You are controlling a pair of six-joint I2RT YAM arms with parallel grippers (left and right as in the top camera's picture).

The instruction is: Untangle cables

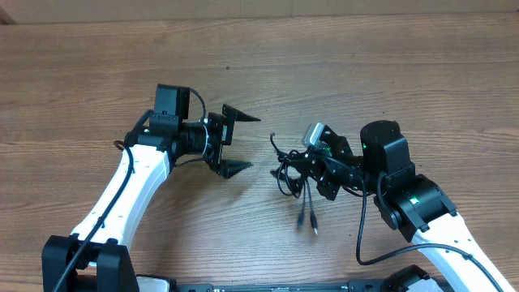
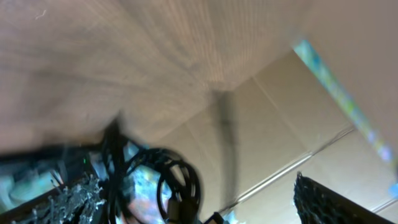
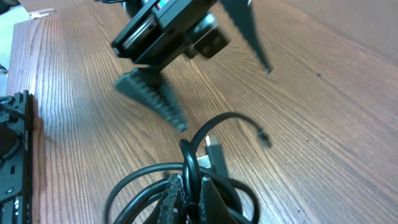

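Right gripper point(image 1: 316, 173) pinches the cables point(image 1: 285, 175) at centre frame, anchoring the bundle so loops can be pulled free. Left gripper point(image 1: 238, 142), centre left, stands spread and empty nearby, probably ready to take one.

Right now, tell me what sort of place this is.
Probably a robotics lab or test bench: a wood-grain table, a left arm and a right arm reaching over it, and a small tangle of cables between them.

The overhead frame is filled by a brown wood-grain table point(image 1: 365, 49); blurred beige panels point(image 2: 292, 124) are glimpsed at lower right in the left wrist view.
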